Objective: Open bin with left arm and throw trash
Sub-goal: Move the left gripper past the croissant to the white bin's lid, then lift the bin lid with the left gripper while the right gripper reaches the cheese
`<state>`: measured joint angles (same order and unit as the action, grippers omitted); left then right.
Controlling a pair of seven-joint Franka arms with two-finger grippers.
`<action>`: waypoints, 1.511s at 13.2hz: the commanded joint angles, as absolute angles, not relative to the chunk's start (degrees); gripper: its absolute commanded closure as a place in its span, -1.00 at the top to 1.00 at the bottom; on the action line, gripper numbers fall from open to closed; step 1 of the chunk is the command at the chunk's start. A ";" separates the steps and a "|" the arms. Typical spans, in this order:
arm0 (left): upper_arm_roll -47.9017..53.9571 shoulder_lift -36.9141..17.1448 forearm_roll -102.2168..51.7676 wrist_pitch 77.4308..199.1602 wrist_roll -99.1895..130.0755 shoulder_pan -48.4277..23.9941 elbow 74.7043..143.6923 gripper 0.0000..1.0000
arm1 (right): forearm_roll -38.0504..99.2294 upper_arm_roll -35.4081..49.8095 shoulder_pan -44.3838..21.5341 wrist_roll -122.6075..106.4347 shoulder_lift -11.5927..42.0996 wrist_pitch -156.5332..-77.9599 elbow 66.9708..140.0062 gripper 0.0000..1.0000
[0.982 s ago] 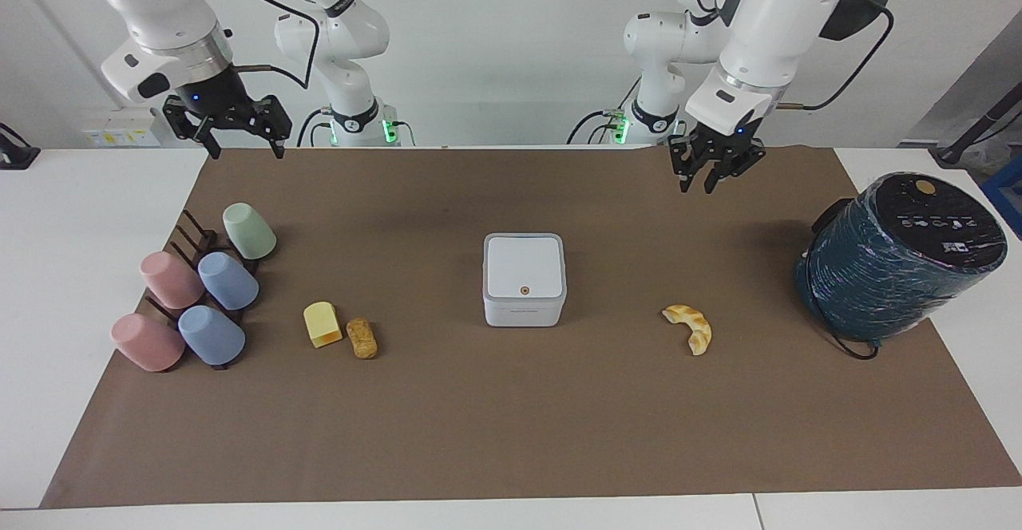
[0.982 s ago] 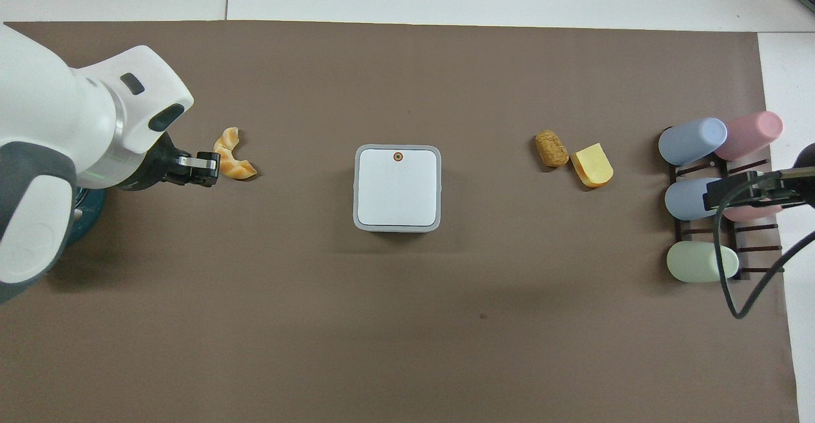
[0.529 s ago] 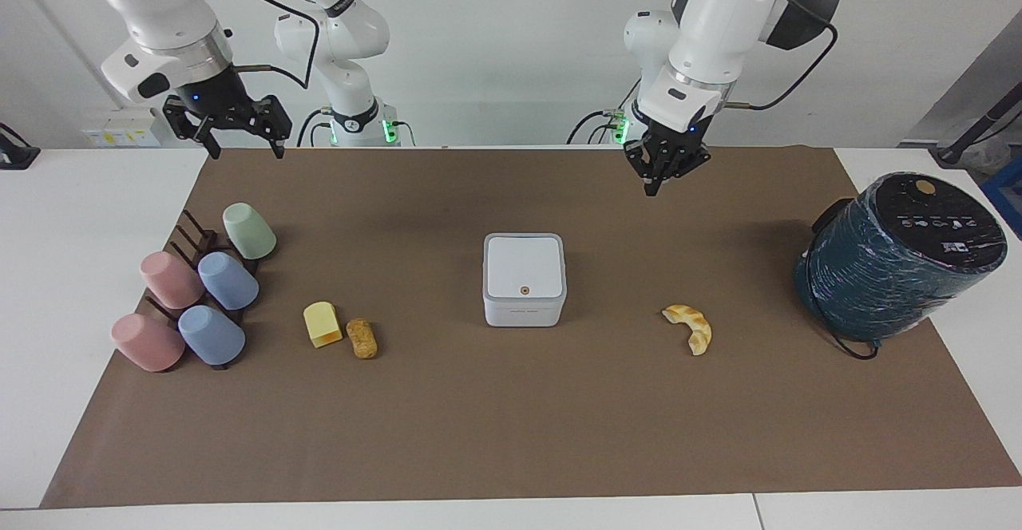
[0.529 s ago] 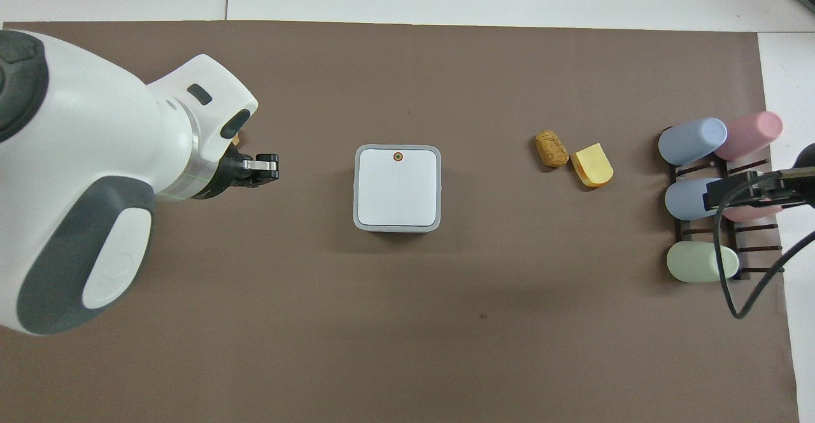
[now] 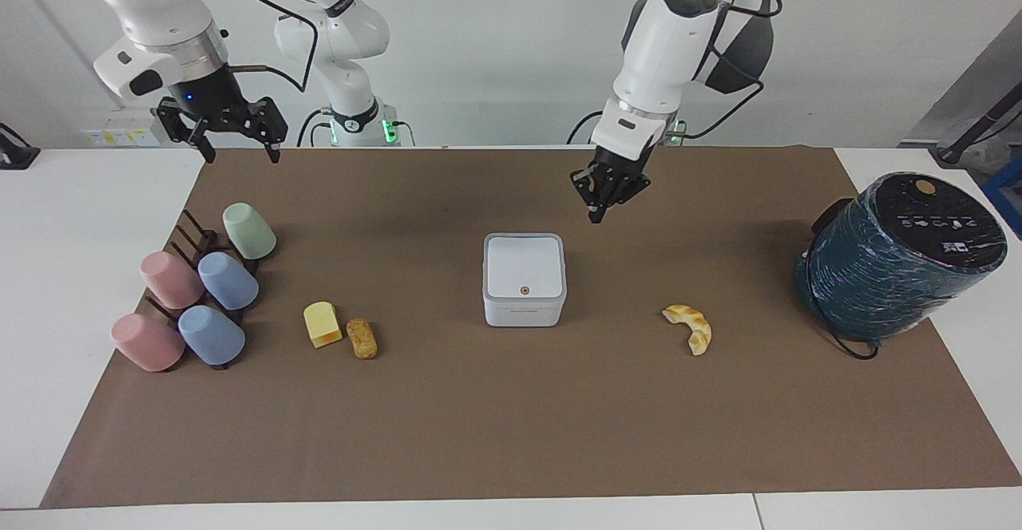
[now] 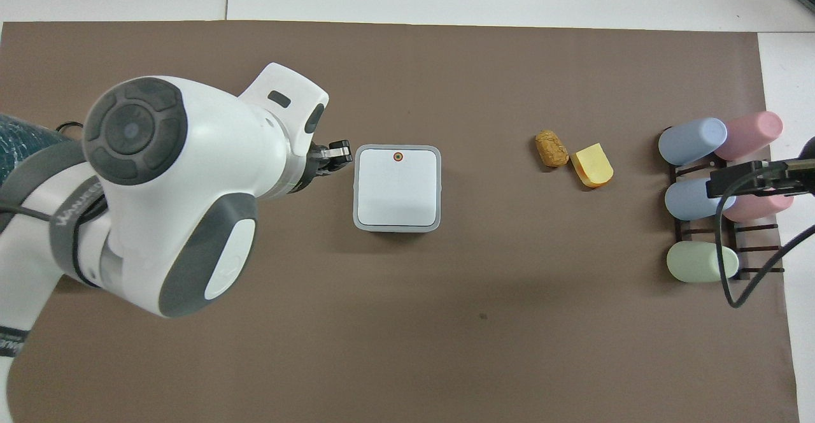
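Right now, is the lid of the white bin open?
No, the bin has its lid lying flat and shut, orange dot on top.

The bin [image 5: 524, 278] is white with a small orange dot on its lid. The cheese block [image 5: 322, 324] is yellow, the bread lump [image 5: 362, 338] brown, the croissant [image 5: 691, 327] golden. The mat [image 5: 511, 418] is brown. The cups [image 5: 200, 286] are pink, blue and pale green. The cylinder [image 5: 894, 263] is dark teal.
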<state>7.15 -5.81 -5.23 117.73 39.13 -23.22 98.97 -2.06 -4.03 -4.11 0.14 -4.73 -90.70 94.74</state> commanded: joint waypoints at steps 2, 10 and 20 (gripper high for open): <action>6.24 -9.57 -6.50 123.47 46.48 -25.92 98.09 -1.00 | -1.41 -4.04 -3.43 -0.79 -5.80 -92.82 97.12 1.00; 6.24 -13.18 -8.79 131.74 50.00 -27.33 98.61 -1.00 | -1.32 -4.40 -2.29 4.66 -4.92 -91.23 96.59 1.00; 6.24 -17.31 -8.88 138.59 50.54 -29.70 100.81 -1.00 | -1.32 -2.29 -2.19 4.04 -4.14 -97.27 98.52 1.00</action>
